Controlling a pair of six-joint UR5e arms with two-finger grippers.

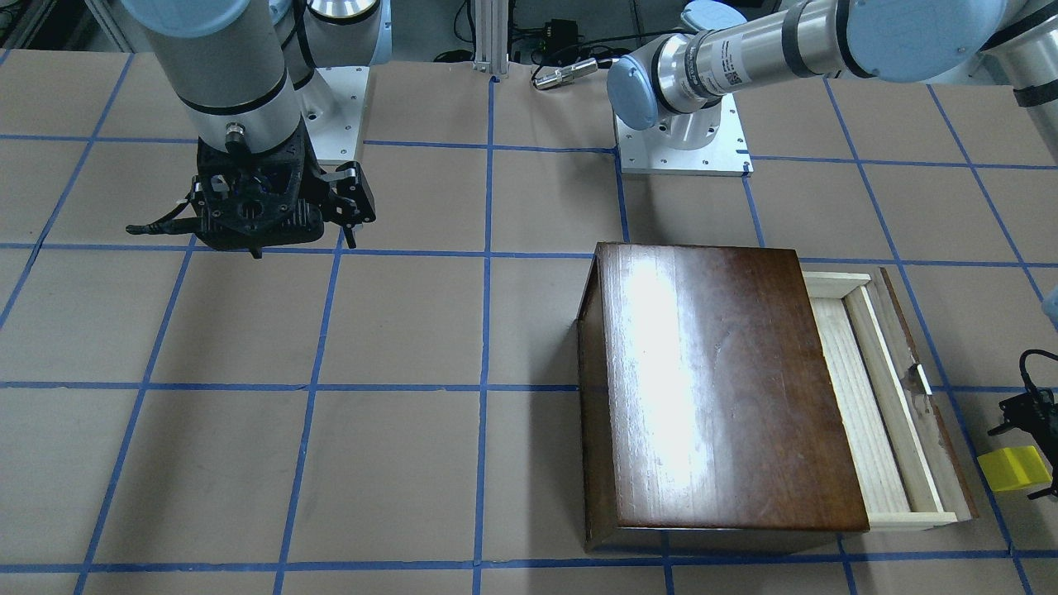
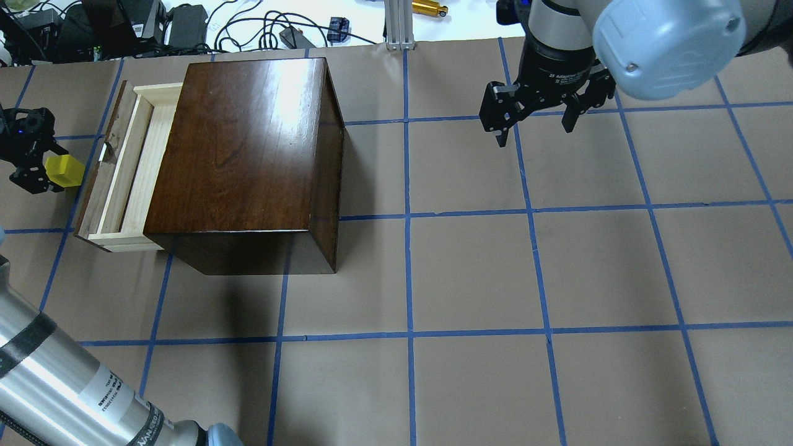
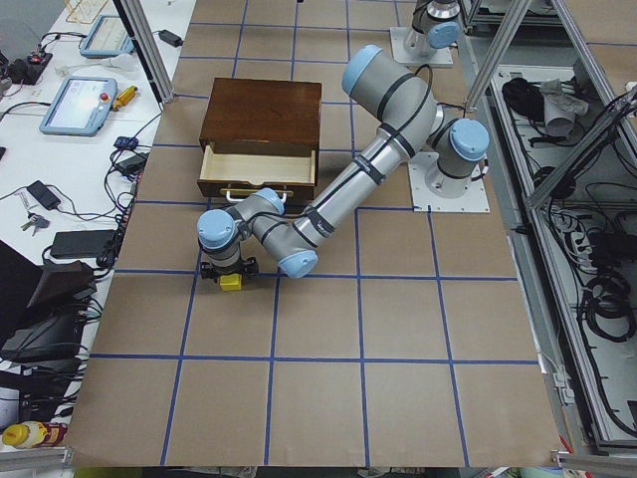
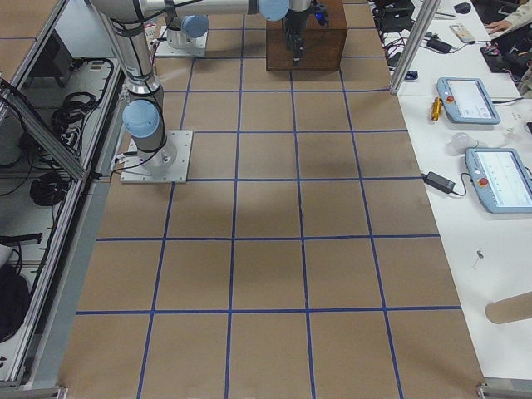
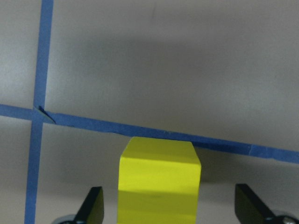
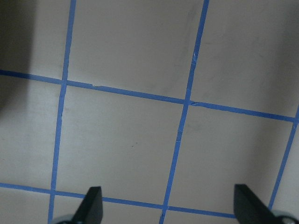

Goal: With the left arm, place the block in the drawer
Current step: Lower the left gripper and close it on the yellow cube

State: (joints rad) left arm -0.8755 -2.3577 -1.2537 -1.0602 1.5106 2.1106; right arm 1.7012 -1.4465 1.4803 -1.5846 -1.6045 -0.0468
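The yellow block [image 2: 64, 171] rests on the table just left of the drawer's front panel. My left gripper [image 2: 28, 148] is over it, open. In the left wrist view the block [image 5: 159, 186] stands between the two spread fingertips [image 5: 93, 205], with gaps on both sides. The drawer [image 2: 133, 167] is pulled out of the dark-brown wooden box [image 2: 248, 148] towards the left and its pale-wood tray holds nothing. The block [image 1: 1012, 468] and the drawer [image 1: 868, 397] also show in the front-facing view. My right gripper [image 2: 536, 121] is open and empty, above the table at the far right.
The table is brown paper with a grid of blue tape [image 2: 406, 217]. Cables and power bricks [image 2: 186, 21] and an aluminium post [image 2: 399, 25] lie past the far edge. The arm base plates [image 1: 682, 153] stand on the robot's side.
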